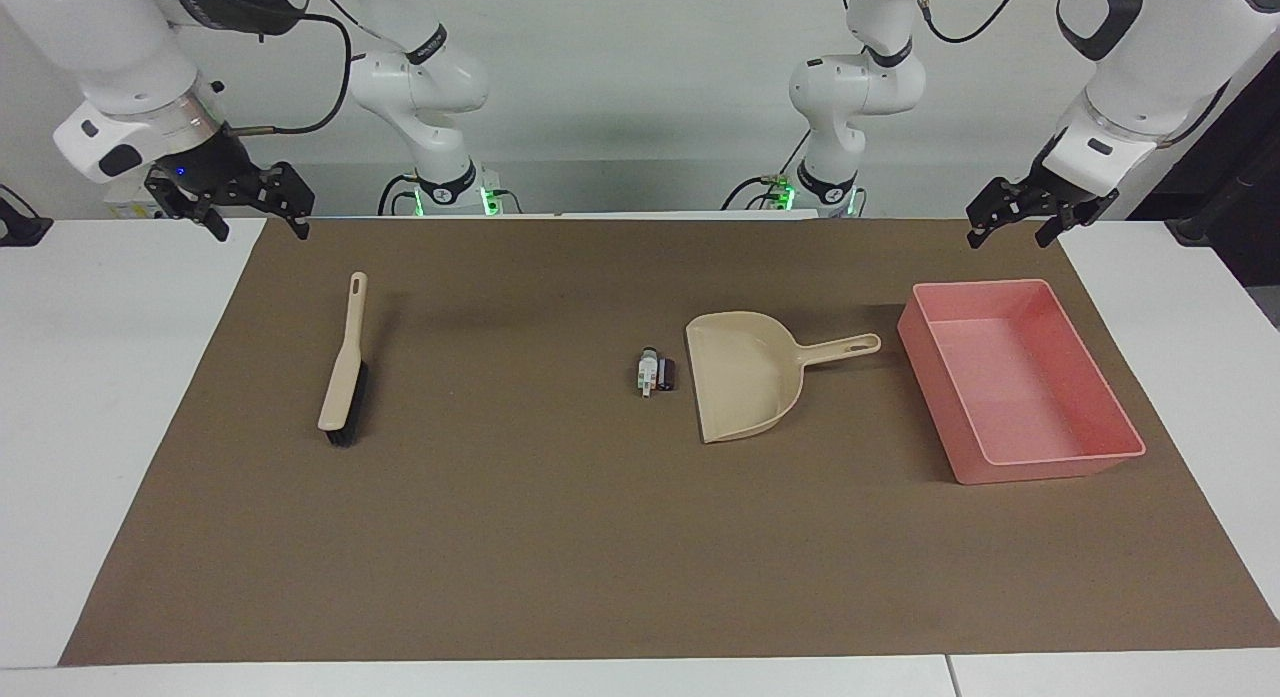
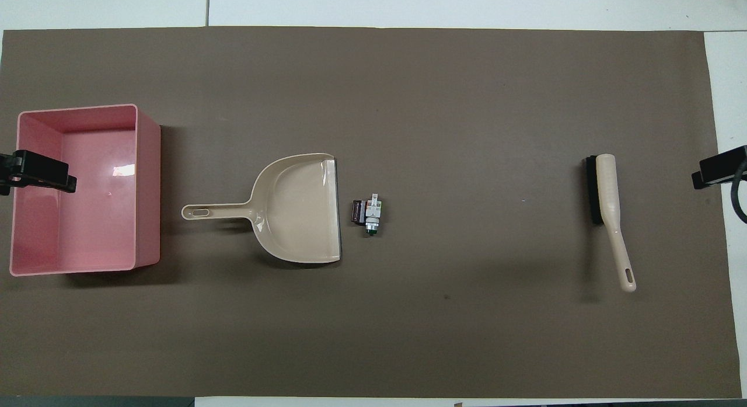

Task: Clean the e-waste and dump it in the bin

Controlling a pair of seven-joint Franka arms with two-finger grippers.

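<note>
lying just beside the dustpan [image 1: 742, 375] mouth, the e-waste [image 1: 655, 371] sits well apart from the bin [image 1: 1088, 459], above which the left gripper [image 1: 1010, 227] hangs spread wide and empty.

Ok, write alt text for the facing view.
On a brown mat, small e-waste lies at the mouth of a beige dustpan, with a pink bin at the left arm's end and a brush at the right arm's. The open left gripper and right gripper hover by the middles of the mat's two short ends.
</note>
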